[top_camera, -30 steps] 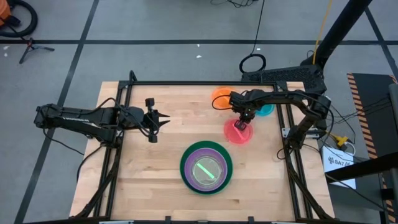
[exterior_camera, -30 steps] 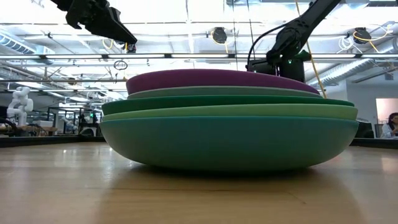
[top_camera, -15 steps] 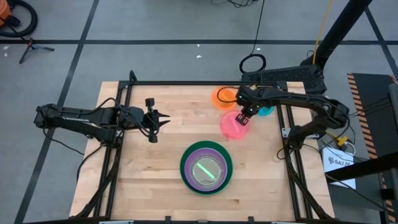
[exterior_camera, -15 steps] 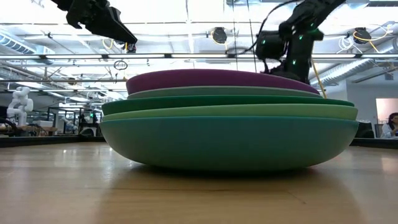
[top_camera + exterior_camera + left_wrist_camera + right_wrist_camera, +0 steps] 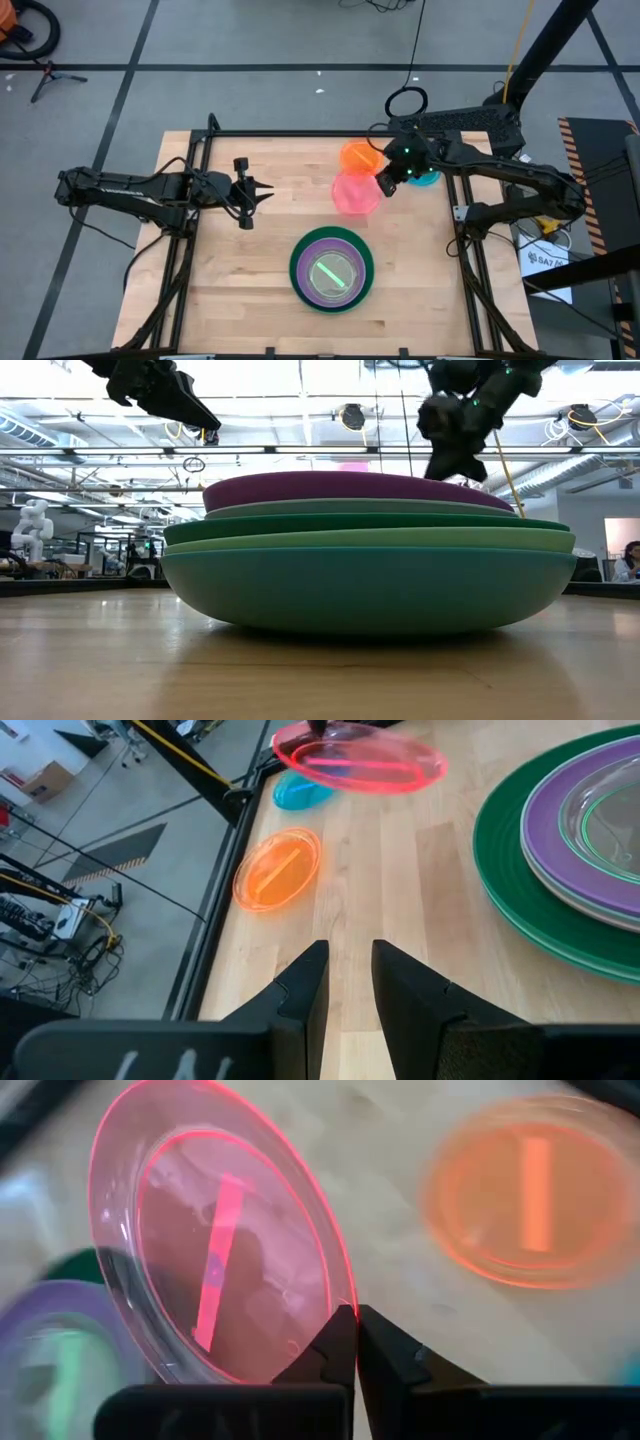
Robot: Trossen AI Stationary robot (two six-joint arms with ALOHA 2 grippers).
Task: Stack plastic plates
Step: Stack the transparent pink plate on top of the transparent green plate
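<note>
Whereas one second ago the pink plate (image 5: 355, 193) sat lower on the table, toward the near right, it now hangs raised, closer to the orange plate (image 5: 358, 157) and partly overlapping it in the high view. The right gripper (image 5: 383, 186) has moved with it toward the far edge; the left arm has not moved.

Nearest the camera in the low view, the stack of plates (image 5: 368, 565) fills the frame: teal at the base, then light green, dark green, a pale green-grey layer and purple on top. The high view adds what the low view cannot show: a clear plate with a green glint lies inside the purple one (image 5: 331, 269). The low view shows the right gripper (image 5: 450, 435) above and behind the stack.

The right wrist view shows the jaws fully closed on the rim of the pink plate (image 5: 215, 1250), which tilts steeply. The left wrist view shows the same plate (image 5: 360, 760) airborne, clear of the wood, with the small teal plate (image 5: 298, 792) beyond it.

The left gripper (image 5: 262, 193) waits over the table's left side, its fingers (image 5: 303, 995) slightly apart and holding nothing.
</note>
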